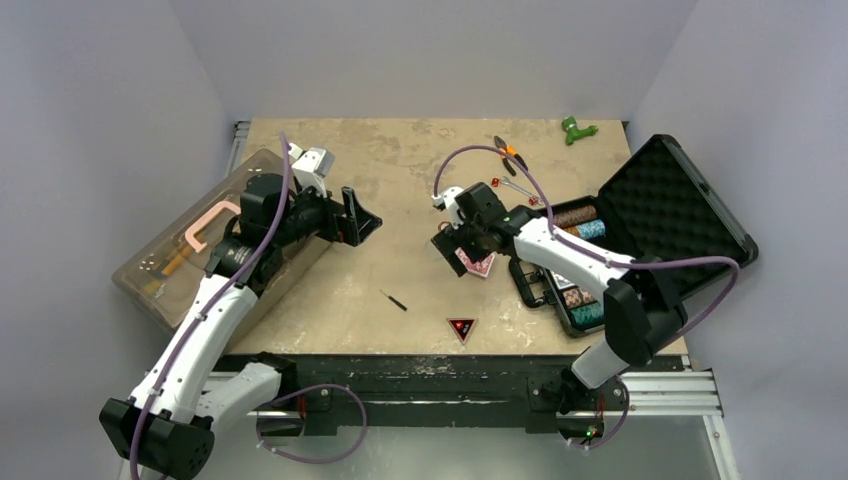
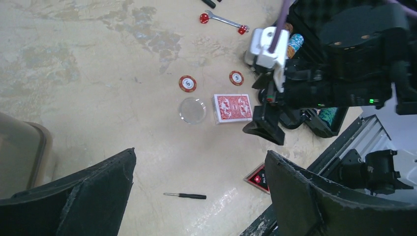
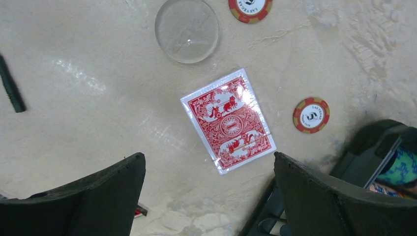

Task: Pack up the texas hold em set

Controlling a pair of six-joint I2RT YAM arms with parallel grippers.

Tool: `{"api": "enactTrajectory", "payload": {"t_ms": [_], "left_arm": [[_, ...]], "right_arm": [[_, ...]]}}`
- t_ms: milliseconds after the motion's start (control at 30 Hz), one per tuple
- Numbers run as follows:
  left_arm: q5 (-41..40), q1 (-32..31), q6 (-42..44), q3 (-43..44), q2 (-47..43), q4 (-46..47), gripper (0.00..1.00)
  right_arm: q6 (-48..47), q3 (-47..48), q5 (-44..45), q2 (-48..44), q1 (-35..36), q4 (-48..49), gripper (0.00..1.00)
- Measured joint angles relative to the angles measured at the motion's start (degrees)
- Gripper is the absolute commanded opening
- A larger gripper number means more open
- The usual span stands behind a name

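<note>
Right gripper (image 3: 207,162): we see jaws wide, empty, hovering over the red deck (image 3: 228,128), centre frame.
Left gripper (image 2: 199,155): jaws wide, holding nothing.
Black case (image 1: 680,200): lies open, right side of the top view, chip rows (image 1: 577,215) inside.

A red-and-gold poker chip (image 3: 311,115) at the right of the right wrist view bears a large "5" at its centre, with "LAS VEGAS" curving round its rim. A second chip (image 3: 250,6), cut off by that frame's top edge, shows "LAS VEGAS". In the left wrist view, lower centre, a black-and-red marker (image 2: 259,178) reads "ALL IN".
</note>
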Motion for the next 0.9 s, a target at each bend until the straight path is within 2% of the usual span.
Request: {"api": "enactTrajectory", "payload": {"t_ms": [200,567,900], "left_arm": [[0.35,-2.16,0.31,-0.04,-1.73,0.98,1.00],[-0.35,-4.46,1.33,-0.07,-2.08,1.16,1.00],[-0.72,-4.46,1.36,-0.07,-2.08,1.16,1.00]], "right_arm": [[-6.78,-0.87,-2.29,4.09,-0.57,1.46,0.93],[-14.45,0.31,-8.37,10.34,-4.98,1.11,0.92],[-18.27,3.32,-7.93,16.09,-4.90,-0.44,0.88]]}}
